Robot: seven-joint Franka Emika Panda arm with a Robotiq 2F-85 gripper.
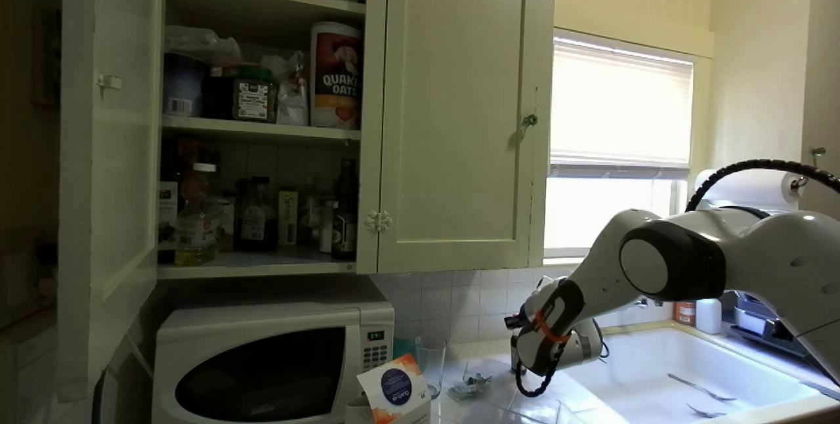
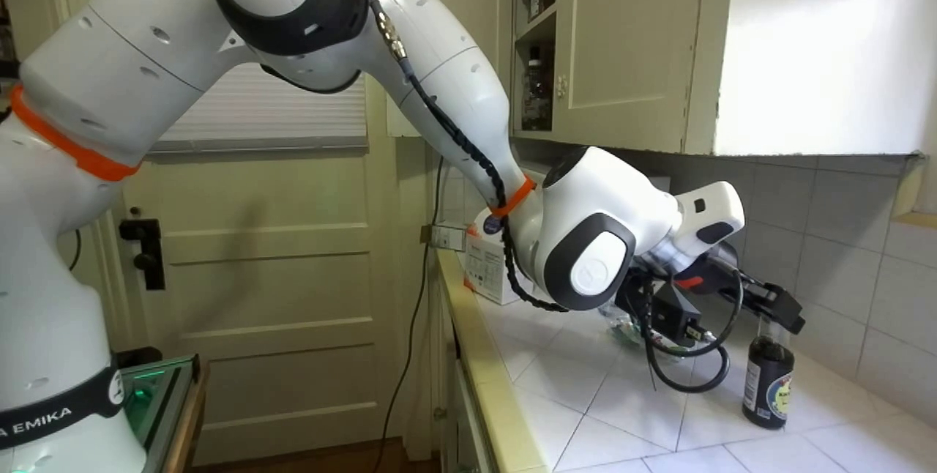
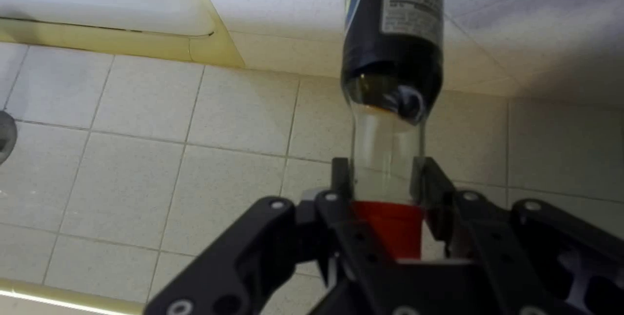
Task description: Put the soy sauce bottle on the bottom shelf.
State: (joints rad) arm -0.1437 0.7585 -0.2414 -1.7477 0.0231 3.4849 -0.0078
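The soy sauce bottle (image 2: 767, 384) has dark contents, a clear upper neck and a red cap. It stands nearly upright at the counter by the tiled wall; its base rests on the counter. In the wrist view the bottle (image 3: 393, 56) runs up from between my fingers. My gripper (image 3: 382, 178) is closing on its neck just below the cap, with a finger at each side. The gripper also shows in an exterior view (image 2: 785, 312). The bottom shelf (image 1: 262, 271) of the open white cupboard, above the microwave, holds several bottles and boxes.
The microwave (image 1: 262, 358) stands under the cupboard. The open cupboard door (image 1: 125, 148) sticks out at its left. A white box (image 1: 397, 391), a drinking glass (image 1: 431, 365) and a plastic bag (image 1: 470, 386) are on the counter. The sink (image 1: 695, 371) lies beside the arm.
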